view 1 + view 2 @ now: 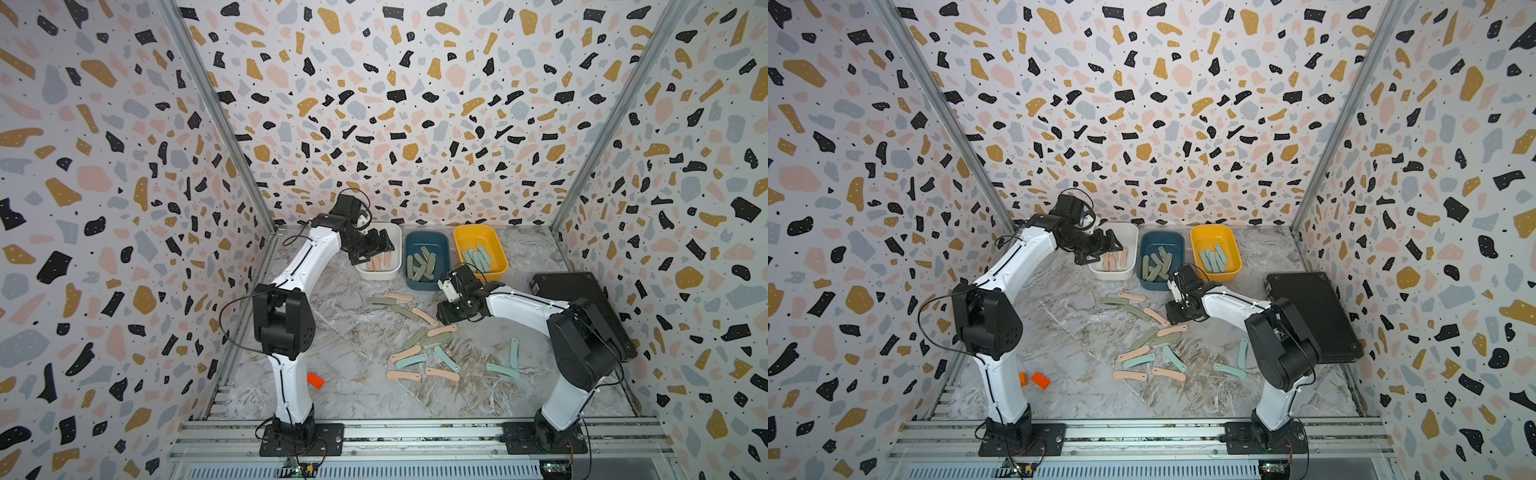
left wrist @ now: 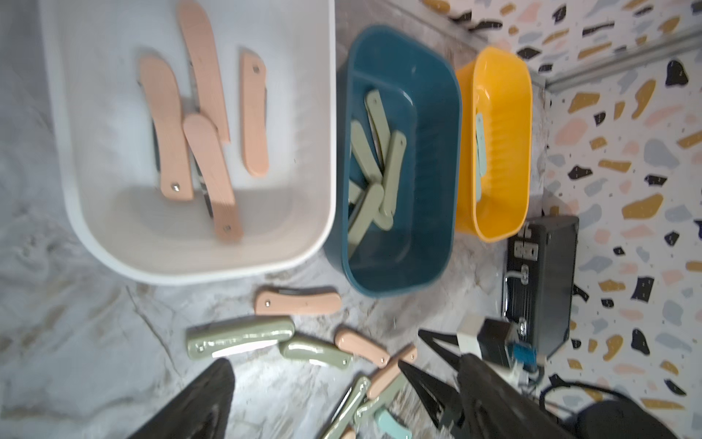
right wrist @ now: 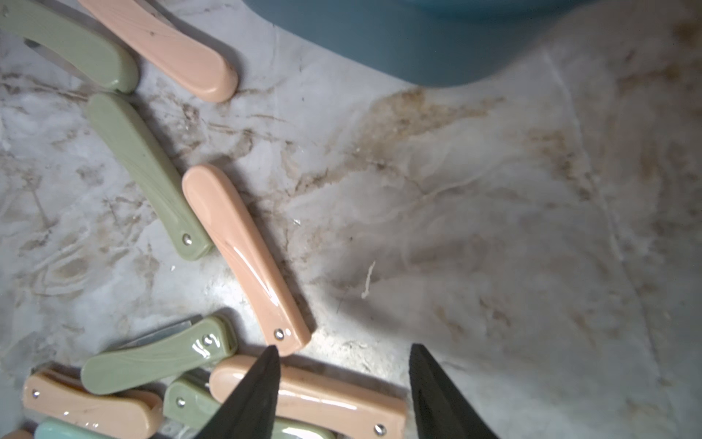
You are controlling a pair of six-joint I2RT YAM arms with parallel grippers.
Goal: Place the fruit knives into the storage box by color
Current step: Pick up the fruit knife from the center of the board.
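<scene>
Over the white bin my left claw hangs spread wide and empty — pink knives go here, so four lie inside, which only its wrist view shows clearly. My right claw is low over the loose pile, fingers apart, gripping nothing — one tip by a pink knife. Top views hide that gap.

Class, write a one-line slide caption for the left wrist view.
Four peach-pink knives in the white bin, sage green knives in the blue bin, others unsorted on the marble table.
</scene>
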